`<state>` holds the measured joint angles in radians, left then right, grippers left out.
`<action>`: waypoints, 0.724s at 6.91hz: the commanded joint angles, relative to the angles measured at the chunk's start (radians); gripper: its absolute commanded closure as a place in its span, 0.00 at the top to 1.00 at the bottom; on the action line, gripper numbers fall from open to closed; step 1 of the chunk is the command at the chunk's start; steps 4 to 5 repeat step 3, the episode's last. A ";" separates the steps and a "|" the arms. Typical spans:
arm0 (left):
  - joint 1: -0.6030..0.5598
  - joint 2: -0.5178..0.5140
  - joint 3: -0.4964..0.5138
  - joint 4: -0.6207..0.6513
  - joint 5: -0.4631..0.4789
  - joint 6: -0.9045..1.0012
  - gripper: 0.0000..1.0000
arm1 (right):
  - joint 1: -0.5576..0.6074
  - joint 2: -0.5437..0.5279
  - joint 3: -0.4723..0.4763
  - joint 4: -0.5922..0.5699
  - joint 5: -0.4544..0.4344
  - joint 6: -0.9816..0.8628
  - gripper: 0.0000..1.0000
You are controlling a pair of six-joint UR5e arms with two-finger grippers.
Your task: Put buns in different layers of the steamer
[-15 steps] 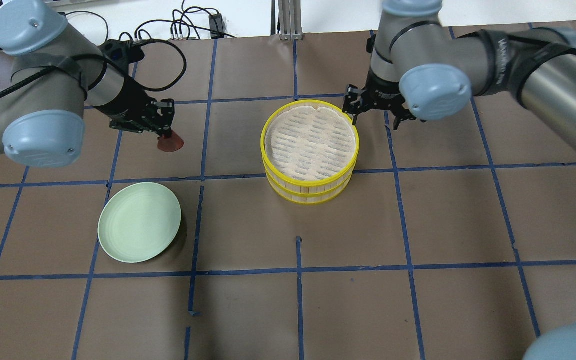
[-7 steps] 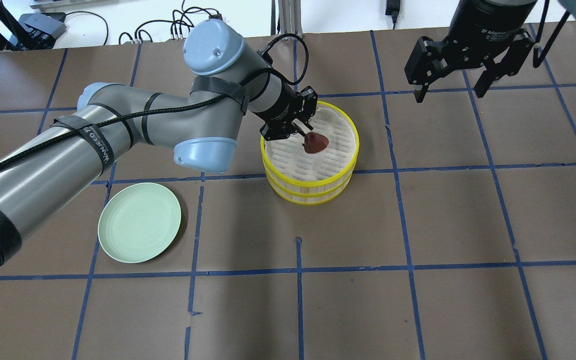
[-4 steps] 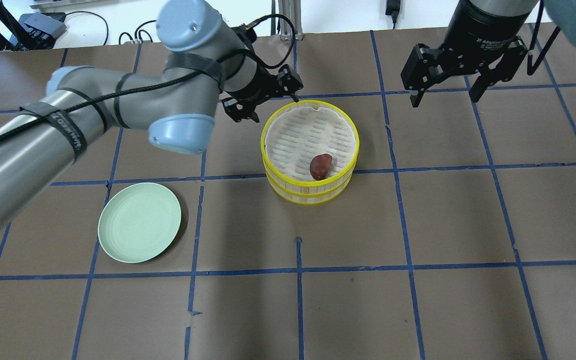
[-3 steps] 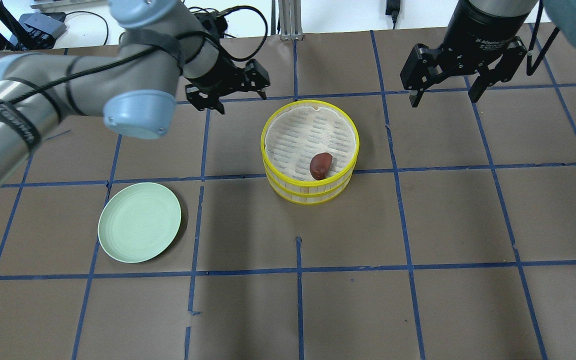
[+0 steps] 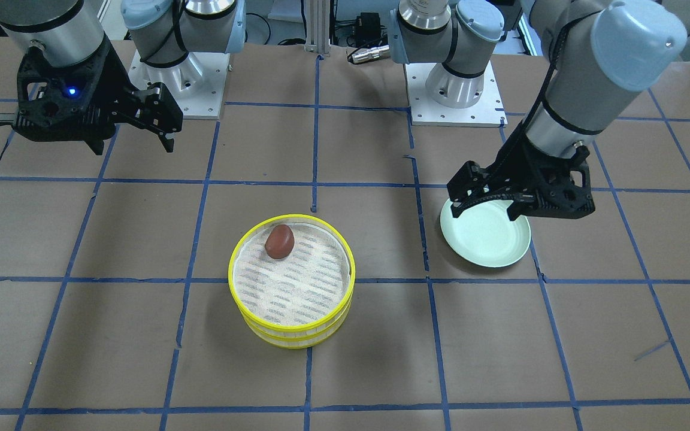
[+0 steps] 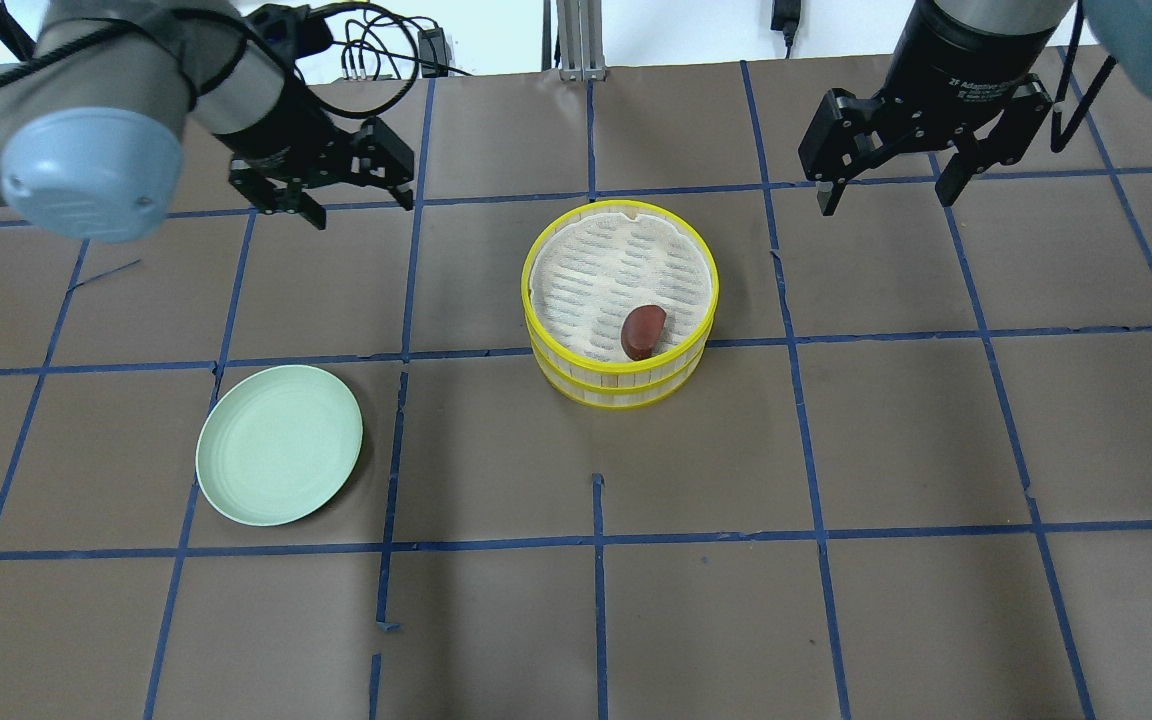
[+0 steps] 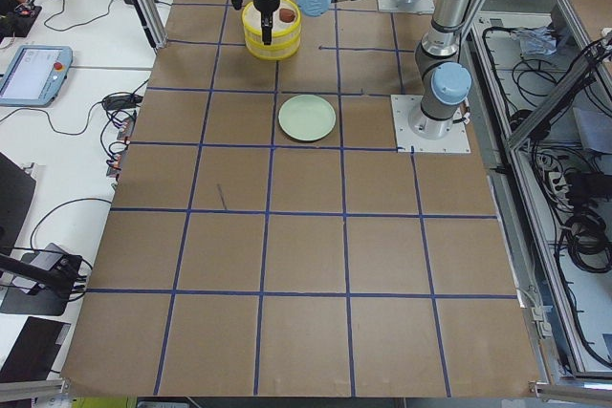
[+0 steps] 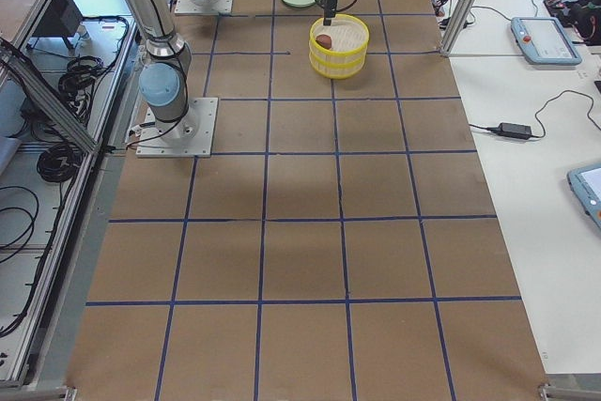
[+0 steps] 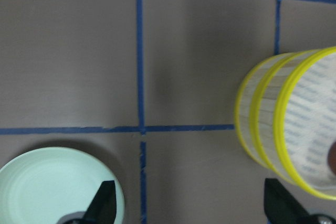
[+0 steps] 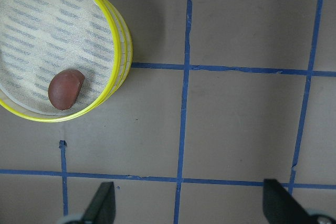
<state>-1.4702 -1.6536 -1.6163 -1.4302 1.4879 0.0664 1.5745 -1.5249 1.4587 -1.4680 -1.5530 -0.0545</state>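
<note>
On the mesh of the top tray (image 6: 525,285): the brown bun (image 6: 642,332), free of any claw, close to the rim on the robot's side and a little to the right of the middle. Same spot as 0.6 s ago. A second ago still pinched by the left claw (image 6: 358,205) just above this tray, and 2.2 s ago carried over the table (image 6: 916,450) to the left of the steamer.

Top tray stacked straight on the lower tray (image 6: 626,402) (only the yellow band and slatted wall of that one visible).

Left claw now with fingers spread wide and nothing between them. Pulled back to the left, step by step over the last second, and hanging high above the table, well apart from the steamer, on the side of the green plate (image 6: 279,458). Green plate in the same place as before.

Right claw (image 6: 881,200) also spread wide and holding nothing, high beyond the right side of the steamer. Not moved since a second ago; 2.2 s ago well above the far right rim of the top tray.
</note>
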 commanded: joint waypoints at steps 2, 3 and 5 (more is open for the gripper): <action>0.008 0.132 -0.004 -0.159 0.133 0.018 1.00 | -0.001 0.000 0.002 0.000 0.005 -0.001 1.00; 0.008 0.141 -0.004 -0.183 0.137 0.018 1.00 | 0.001 0.000 0.003 0.000 -0.005 0.001 1.00; 0.008 0.141 -0.004 -0.183 0.137 0.018 1.00 | 0.001 0.000 0.003 0.000 -0.005 0.001 1.00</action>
